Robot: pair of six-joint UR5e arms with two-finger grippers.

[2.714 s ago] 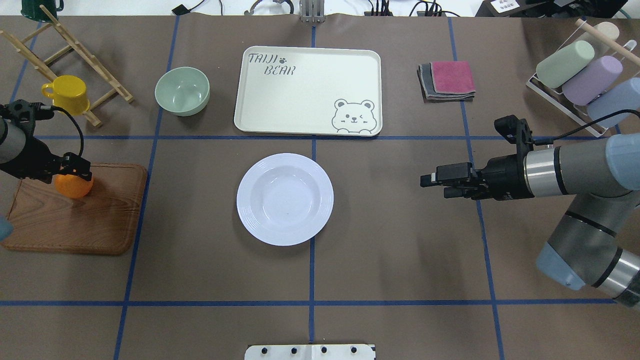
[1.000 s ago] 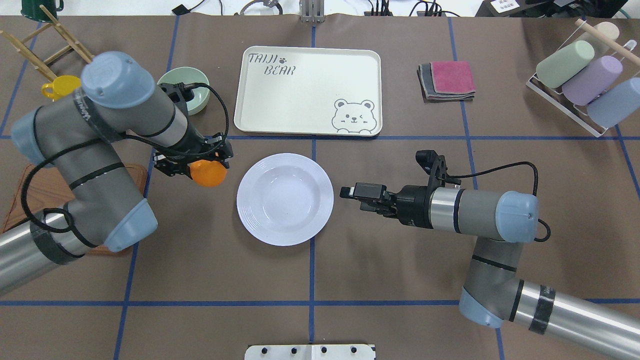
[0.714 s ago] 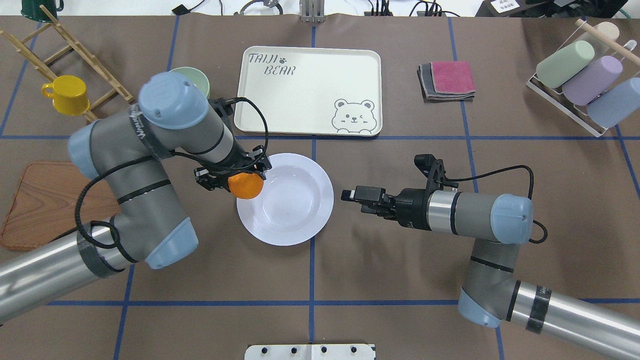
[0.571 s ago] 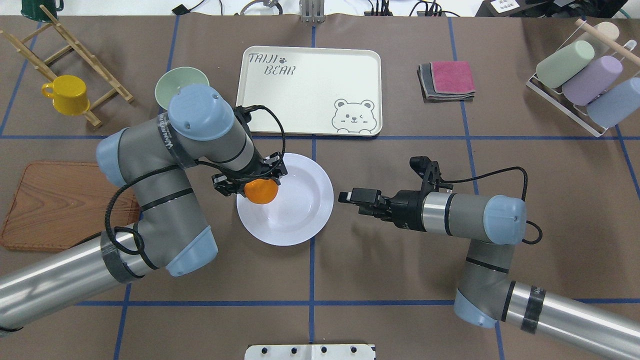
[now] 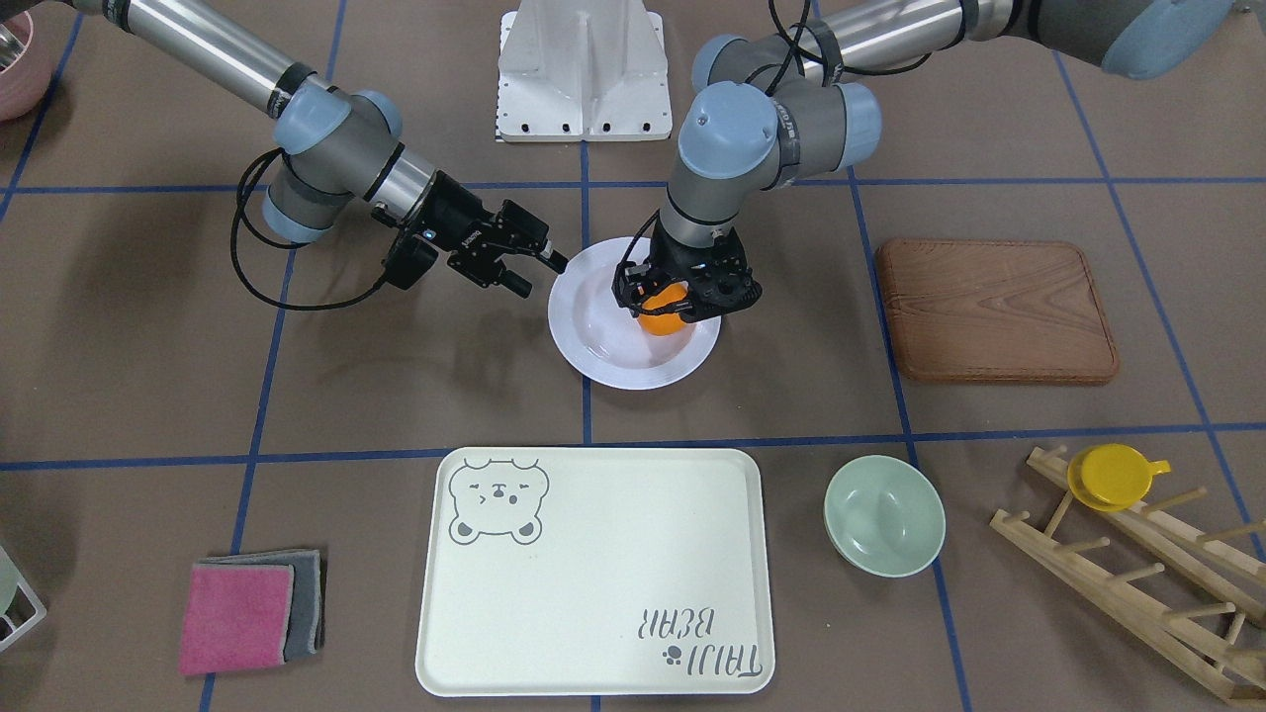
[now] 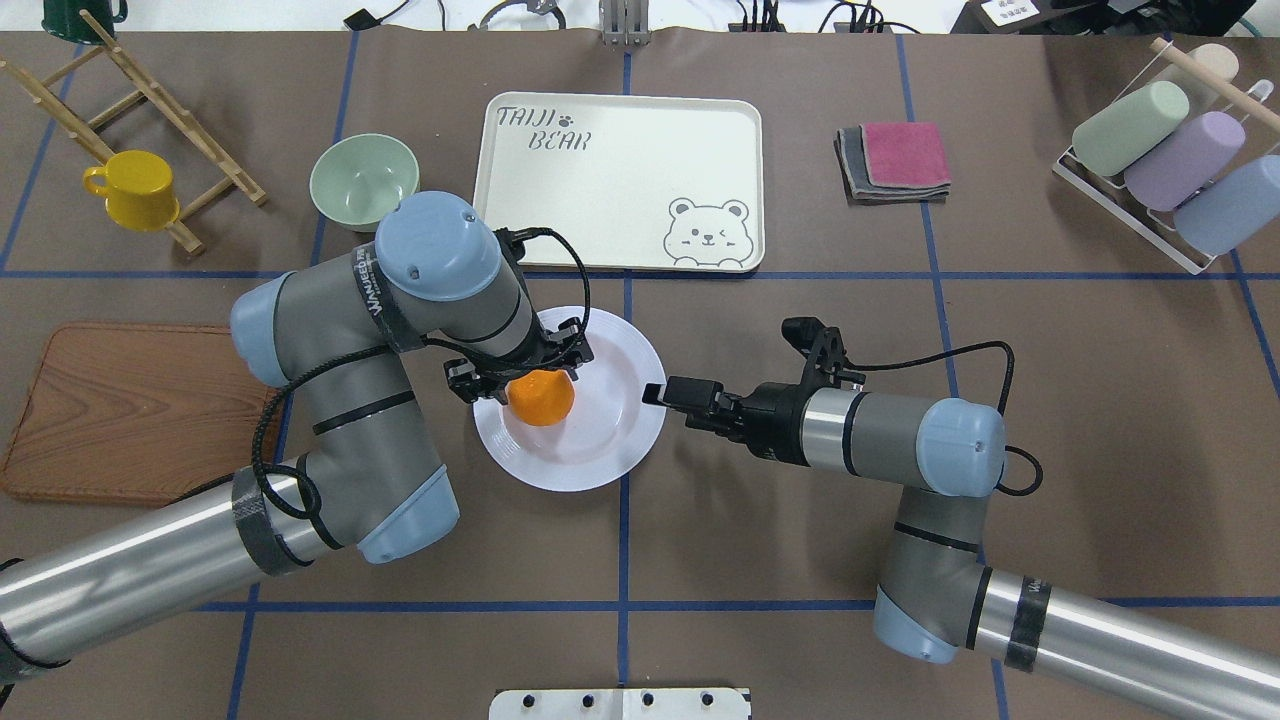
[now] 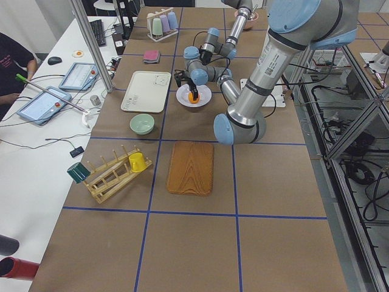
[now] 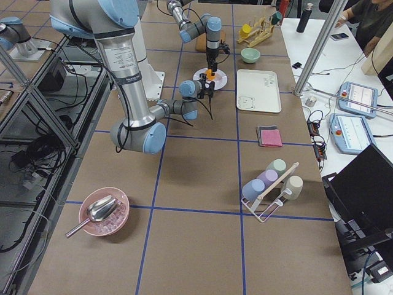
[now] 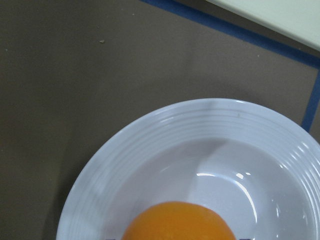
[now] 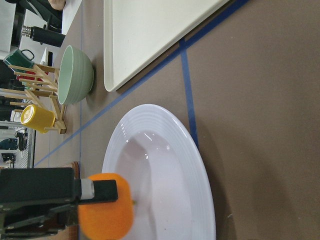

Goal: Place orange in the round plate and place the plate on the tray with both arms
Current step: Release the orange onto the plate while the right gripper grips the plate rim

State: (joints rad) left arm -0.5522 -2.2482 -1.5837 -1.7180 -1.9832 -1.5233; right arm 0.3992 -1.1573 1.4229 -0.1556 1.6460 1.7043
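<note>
The orange is between the jaws of my left gripper, which is opening over the sunken centre of the round white plate. Whether the fruit touches the plate I cannot tell. In the left wrist view the orange fills the bottom edge above the plate. My right gripper is open, slanted down toward the table, its tips at the plate's right rim. The right wrist view shows the plate and orange. The cream tray lies beyond the plate.
A wooden board lies at the left. A pale green bowl sits left of the tray, a yellow cup on a wooden rack further left. Folded cloths and a rack of cups are at the right.
My left gripper has carried the orange from the wooden board rightward to above the plate's centre. My right gripper has moved left up to the plate's right rim.
</note>
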